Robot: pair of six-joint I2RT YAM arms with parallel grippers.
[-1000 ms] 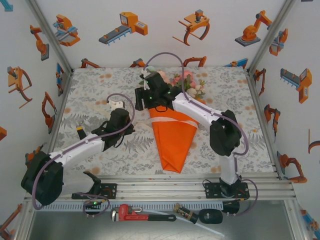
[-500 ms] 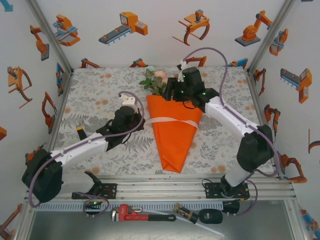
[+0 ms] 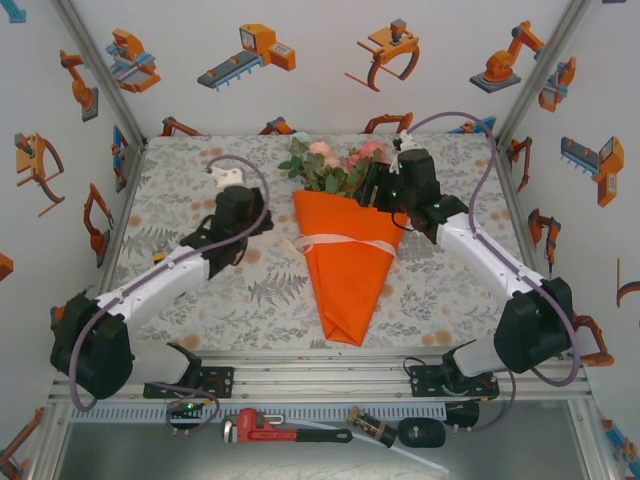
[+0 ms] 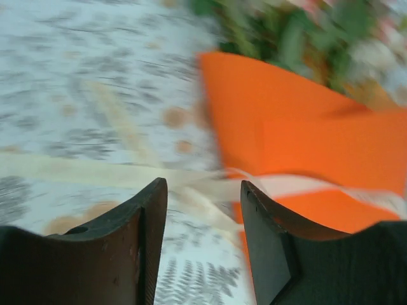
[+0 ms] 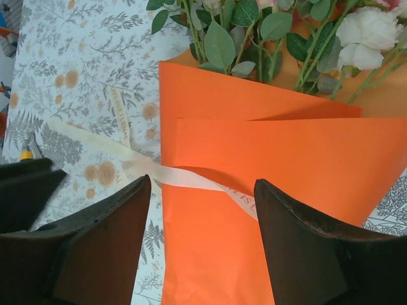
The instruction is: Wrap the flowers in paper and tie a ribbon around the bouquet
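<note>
Paper (image 3: 345,285) wraps flowers (image 3: 330,165); ribbon (image 3: 345,243) circles it, seemingly knotted. Left claw (image 4: 203,185) and right claw (image 5: 203,183) spread, empty; little remains.

I see a floral tablecloth (image 3: 170,205) spread out. A red wrench (image 3: 285,428) lies just below the rail (image 3: 330,372). Orange robot stickers (image 3: 250,55) dot the white walls (image 3: 320,100).

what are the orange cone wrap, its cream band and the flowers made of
Bright orange cone wrap: thin matte paper, by its crisp flat folds. Narrow cream band: satin-like ribbon, faintly shiny, lying limp. Pink and cream flowers with green leaves: possibly artificial fabric or plastic; hard to confirm.
</note>
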